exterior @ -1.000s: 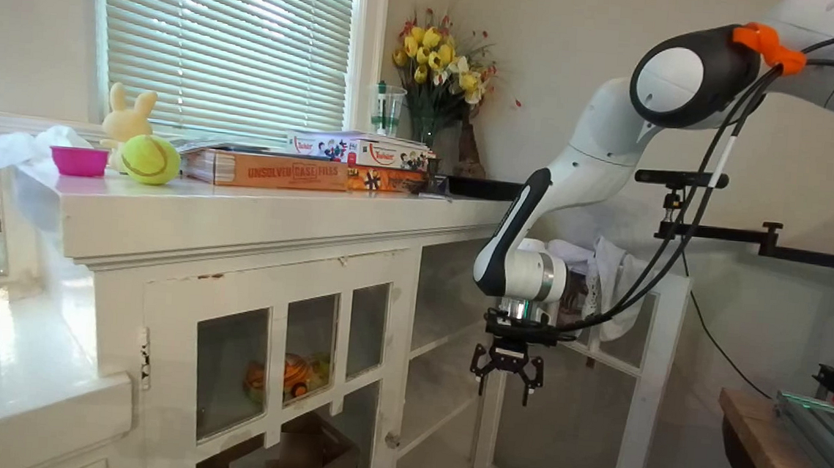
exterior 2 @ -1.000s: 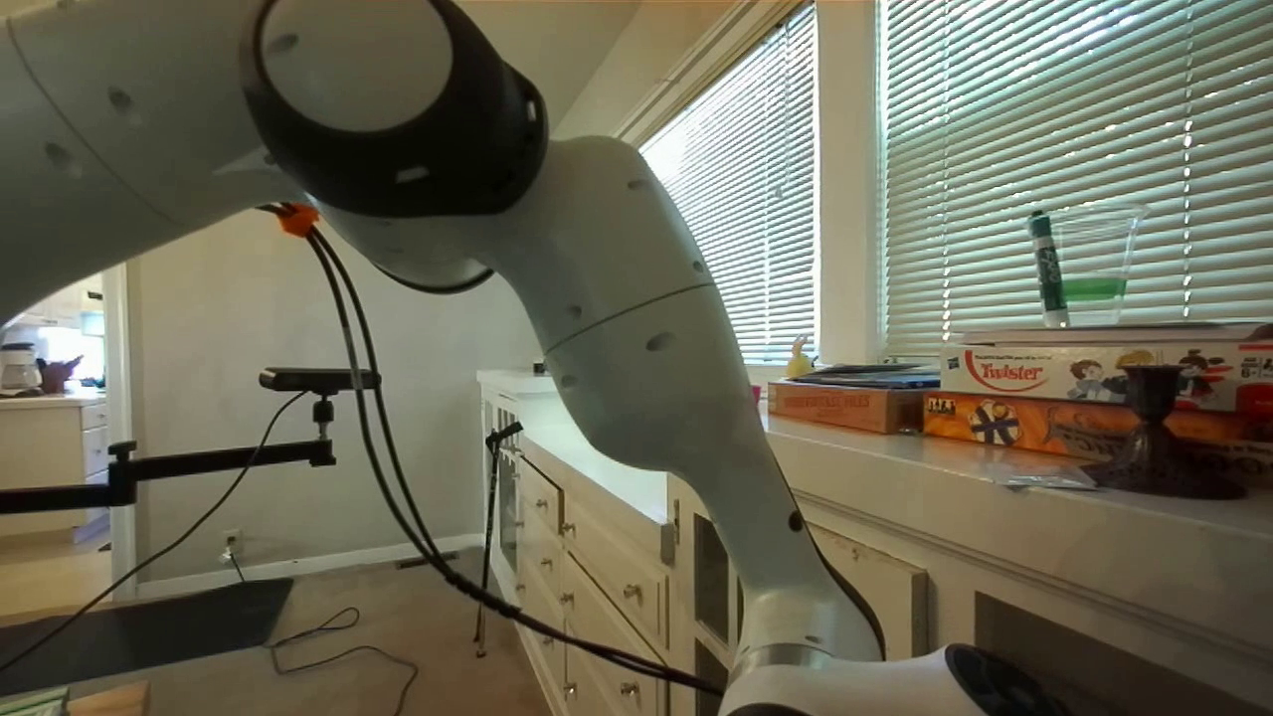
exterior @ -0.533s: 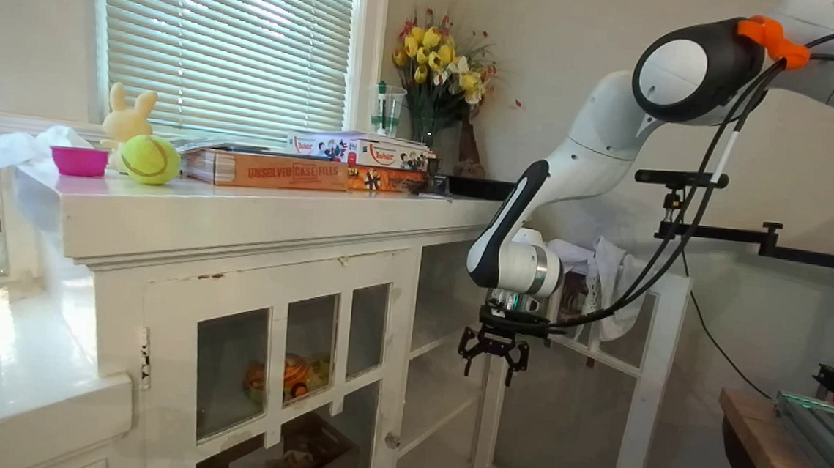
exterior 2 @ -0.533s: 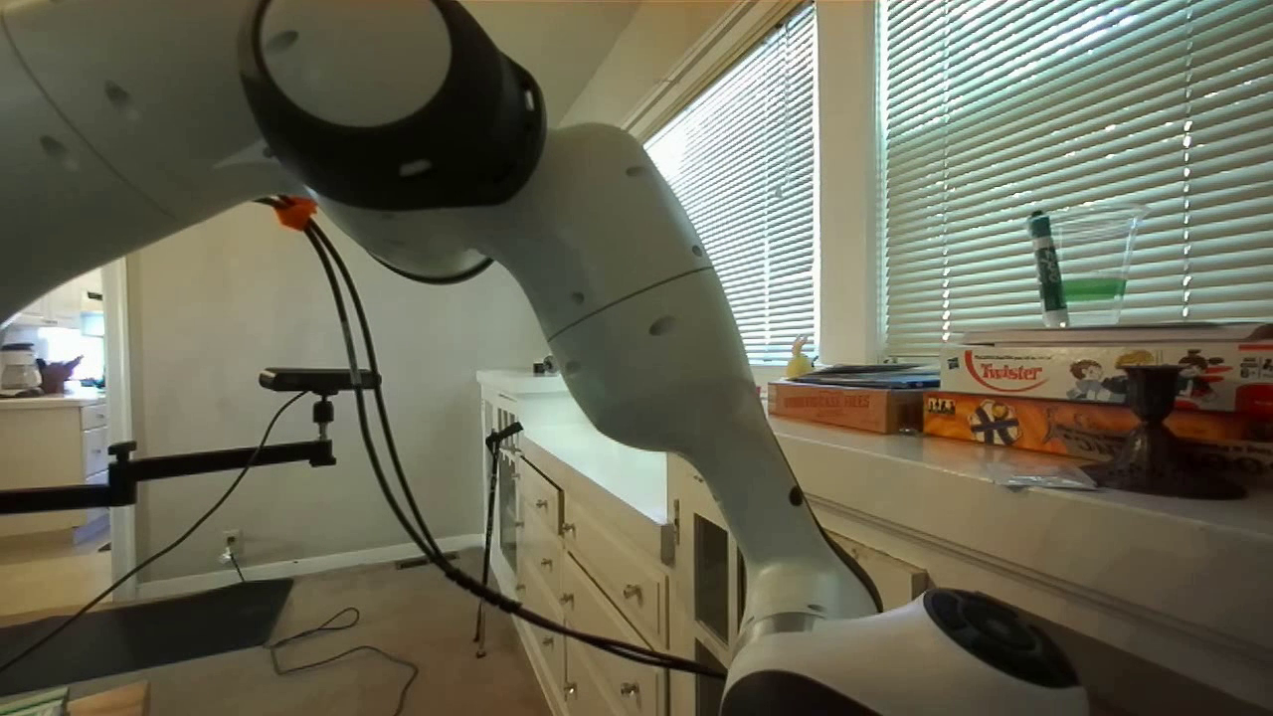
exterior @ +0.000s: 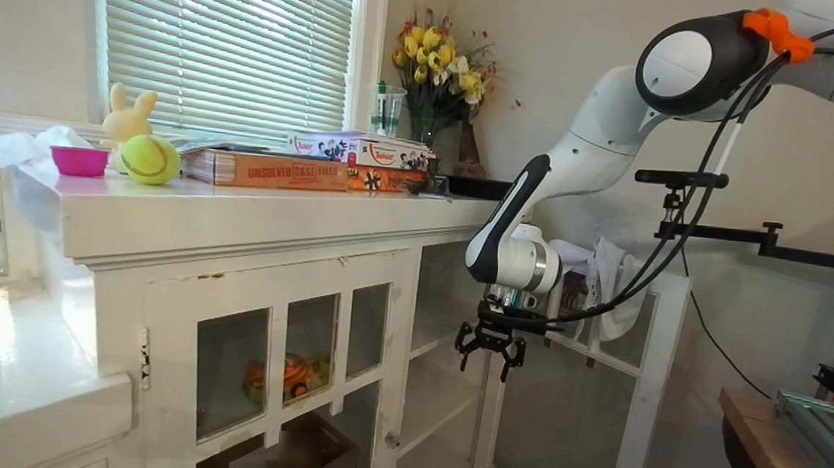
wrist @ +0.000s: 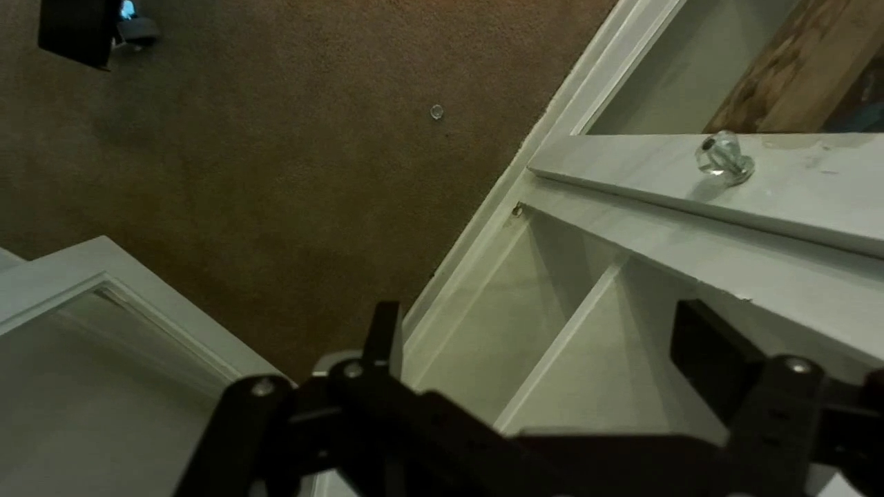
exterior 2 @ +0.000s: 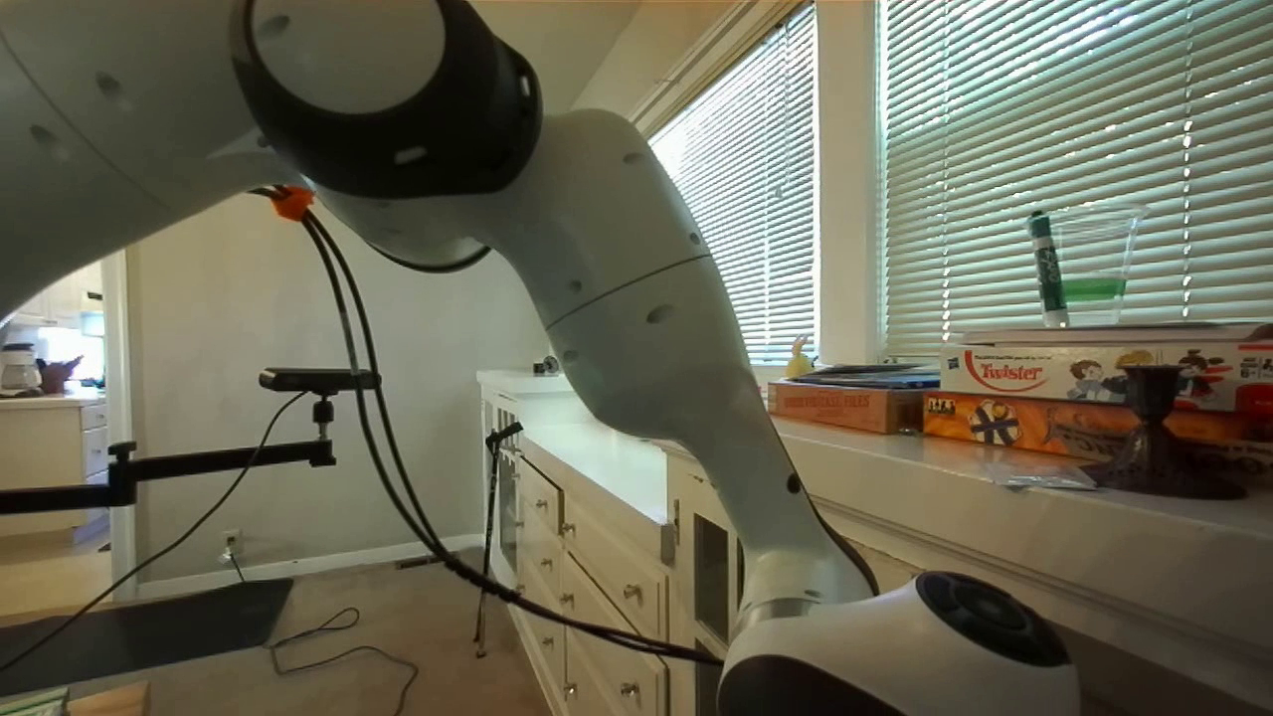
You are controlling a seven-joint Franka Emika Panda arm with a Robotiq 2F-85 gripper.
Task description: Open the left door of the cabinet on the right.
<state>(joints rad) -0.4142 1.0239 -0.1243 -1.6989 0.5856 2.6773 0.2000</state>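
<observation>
Fingers (wrist: 711,359): the 2 of them are standing wide apart, with a shelf (wrist: 559,345) showing between them in the wrist view.
Gripper (exterior: 484,367): hanging with its fingers pointing down, at the open right half of the cabinet (exterior: 262,247).
Left door (exterior: 275,371): sitting closed or nearly so (I am having trouble telling which), to the left of the gripper in an exterior view and apart from it; in the wrist view it is lying to the upper right, its glass knob (wrist: 718,155) showing above the fingers and apart from them.
Arm (exterior 2: 636,318): covering much of the left door in an exterior view, its lower end running off the bottom edge and leaving the gripper out of sight there.
Glass panes (exterior: 231,368): letting an orange thing (exterior: 295,374) show through, blurred.
Right door (exterior: 613,361): standing swung open just beyond the gripper, a white cloth (exterior: 618,292) hanging over its top.
Cabinet top (exterior: 279,210): bearing 3 boxes (exterior: 289,172), a tennis ball (exterior: 150,160) and a pink bowl (exterior: 78,161).
</observation>
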